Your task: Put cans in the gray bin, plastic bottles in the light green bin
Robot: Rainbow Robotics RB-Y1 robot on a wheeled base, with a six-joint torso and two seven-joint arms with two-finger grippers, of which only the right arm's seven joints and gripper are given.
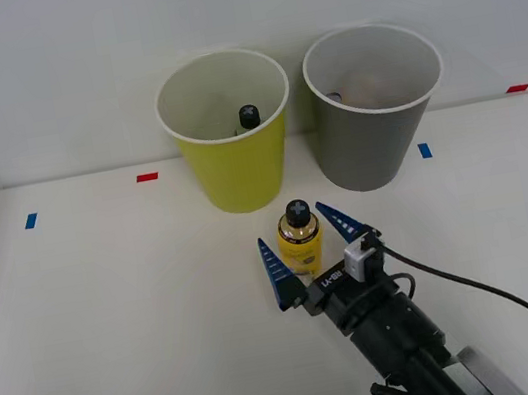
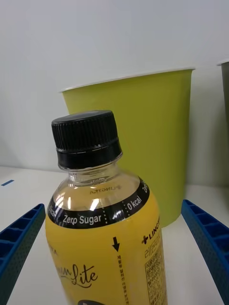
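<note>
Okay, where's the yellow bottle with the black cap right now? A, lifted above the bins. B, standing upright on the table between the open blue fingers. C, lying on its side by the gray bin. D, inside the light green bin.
B: the yellow bottle stands upright on the table, between the spread fingers of the right gripper, in front of the light green bin and not yet clamped.
</note>
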